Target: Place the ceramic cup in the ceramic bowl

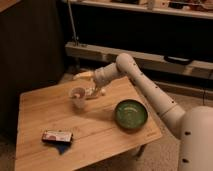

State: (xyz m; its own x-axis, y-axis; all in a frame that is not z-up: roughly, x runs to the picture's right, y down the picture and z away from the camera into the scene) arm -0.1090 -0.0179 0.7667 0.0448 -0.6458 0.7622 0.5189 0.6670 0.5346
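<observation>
Camera view: gripper (91, 92) high above the table, grip state can't tell. Cup upright, 10 o'clock of the ceramic bowl (131, 114) on the surface (40, 115), apart.

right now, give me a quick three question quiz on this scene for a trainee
1. True or false: the ceramic cup sits inside the ceramic bowl.
2. Where is the gripper? A) high above the table B) over the bowl C) below the table
3. Fill in: the bowl's inside is glazed ____.
Key: 1 false, the cup is apart from the bowl, left of it in the picture; 2 A; 3 green.
</observation>
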